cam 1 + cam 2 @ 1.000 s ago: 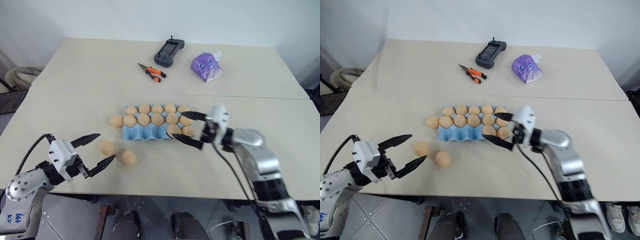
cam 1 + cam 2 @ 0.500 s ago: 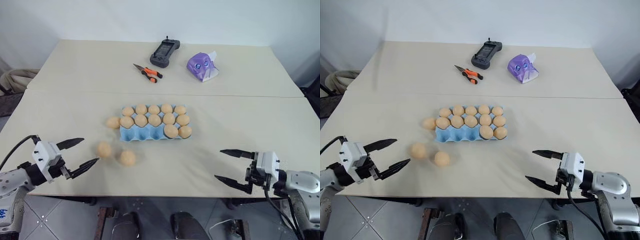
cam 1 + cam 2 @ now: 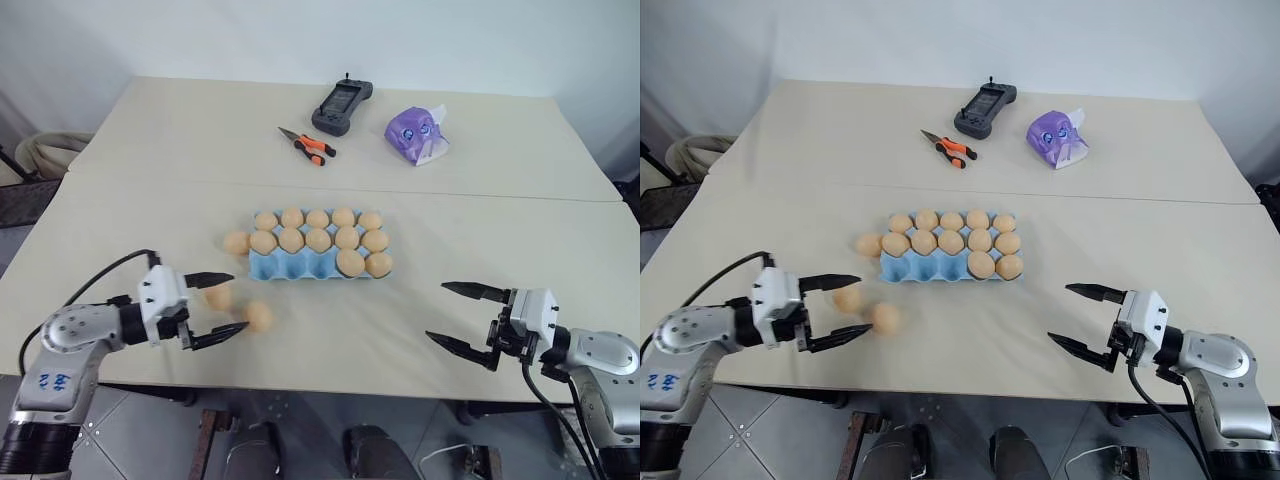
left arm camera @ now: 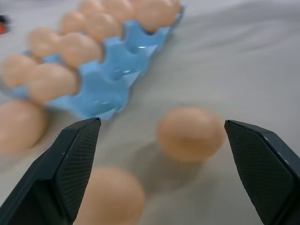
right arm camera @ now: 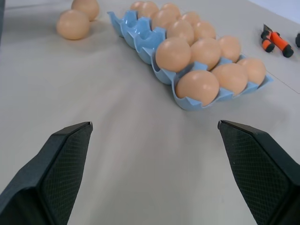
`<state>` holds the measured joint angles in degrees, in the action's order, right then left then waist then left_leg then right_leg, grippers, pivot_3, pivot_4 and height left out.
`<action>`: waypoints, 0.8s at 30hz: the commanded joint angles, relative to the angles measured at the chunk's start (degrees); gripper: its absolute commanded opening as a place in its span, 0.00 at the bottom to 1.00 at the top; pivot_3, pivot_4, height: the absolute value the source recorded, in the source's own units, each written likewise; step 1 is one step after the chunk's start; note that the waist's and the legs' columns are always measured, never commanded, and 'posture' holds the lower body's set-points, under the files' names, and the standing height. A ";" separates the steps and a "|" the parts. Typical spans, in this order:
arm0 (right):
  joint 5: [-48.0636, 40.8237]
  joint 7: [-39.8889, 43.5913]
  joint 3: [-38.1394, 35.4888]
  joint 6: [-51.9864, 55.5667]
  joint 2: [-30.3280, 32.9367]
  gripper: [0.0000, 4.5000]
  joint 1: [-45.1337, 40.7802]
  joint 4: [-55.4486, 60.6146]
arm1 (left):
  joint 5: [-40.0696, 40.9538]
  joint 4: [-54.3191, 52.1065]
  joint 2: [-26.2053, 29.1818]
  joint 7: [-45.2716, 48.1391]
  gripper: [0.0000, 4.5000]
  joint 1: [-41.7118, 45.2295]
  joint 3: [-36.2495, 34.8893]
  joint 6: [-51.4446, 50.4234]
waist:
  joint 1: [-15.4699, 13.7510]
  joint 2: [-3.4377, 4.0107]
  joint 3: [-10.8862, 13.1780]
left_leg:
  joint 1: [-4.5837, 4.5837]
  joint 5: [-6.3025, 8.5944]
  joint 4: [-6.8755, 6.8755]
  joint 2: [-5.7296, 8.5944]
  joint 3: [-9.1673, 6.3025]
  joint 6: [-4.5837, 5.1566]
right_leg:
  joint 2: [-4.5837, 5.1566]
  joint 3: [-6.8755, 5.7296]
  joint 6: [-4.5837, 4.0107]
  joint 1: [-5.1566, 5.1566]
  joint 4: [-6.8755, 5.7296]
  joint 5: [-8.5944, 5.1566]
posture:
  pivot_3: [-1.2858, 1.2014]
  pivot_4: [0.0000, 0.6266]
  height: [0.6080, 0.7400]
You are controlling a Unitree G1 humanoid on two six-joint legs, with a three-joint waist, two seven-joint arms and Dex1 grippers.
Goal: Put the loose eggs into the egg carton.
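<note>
Twelve cups of the light blue moulded-plastic egg carton (image 3: 300, 264) on the desk (image 3: 330, 330) are filled; three near-row cups remain empty. Three smooth tan loose eggs (image 3: 258, 316) lie beside it. The left gripper (image 3: 222, 305) is spread wide above two, the right gripper (image 3: 458, 315) wide and empty.

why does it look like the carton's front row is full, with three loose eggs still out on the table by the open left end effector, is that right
Not quite. The front row of the egg carton holds just two eggs, at its right end; its other three cups are empty, as the left eye view shows. The rest stands: three loose eggs lie on the table near the open left end effector.
</note>
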<state>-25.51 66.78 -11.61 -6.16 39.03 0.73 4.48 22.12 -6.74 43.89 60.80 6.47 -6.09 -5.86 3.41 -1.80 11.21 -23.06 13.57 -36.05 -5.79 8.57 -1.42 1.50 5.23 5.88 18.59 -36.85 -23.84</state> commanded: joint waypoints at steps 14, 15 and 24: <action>-0.30 -5.61 0.74 0.35 -2.11 1.00 -0.91 4.41 | -6.73 2.86 -1.44 0.15 0.87 5.75 9.87 -4.56 | -0.18 0.04 -0.02 | 0.02 -0.05 -0.09 0.00 -0.02 0.05 | 0.00 -0.01 0.02 -0.01 -0.16 0.01 | 0.52 0.24 1.00; -0.30 -5.75 0.86 0.35 -2.11 1.00 -0.98 4.42 | -6.95 2.92 -1.55 -0.05 0.81 5.82 9.94 -4.71 | -0.19 0.04 -0.02 | 0.02 -0.06 -0.10 0.00 -0.03 0.06 | 0.01 -0.01 0.02 -0.01 -0.19 0.01 | 0.52 0.24 1.00; -0.40 -6.84 1.56 0.08 -2.08 1.00 -1.67 3.80 | -3.66 2.18 -5.80 -1.69 0.48 7.58 7.42 -4.31 | -0.28 0.07 -0.04 | 0.10 -0.13 -0.14 0.02 -0.06 0.09 | 0.03 -0.02 0.03 -0.02 -0.41 0.01 | 0.52 0.24 1.00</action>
<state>-25.29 60.39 -9.44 -5.75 37.25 -0.66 6.75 16.34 -3.77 39.26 59.83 12.96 2.25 -9.90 3.14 -1.73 11.17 -22.96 13.43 -36.19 -5.76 8.49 -1.33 1.53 5.20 5.91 18.56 -37.27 -23.83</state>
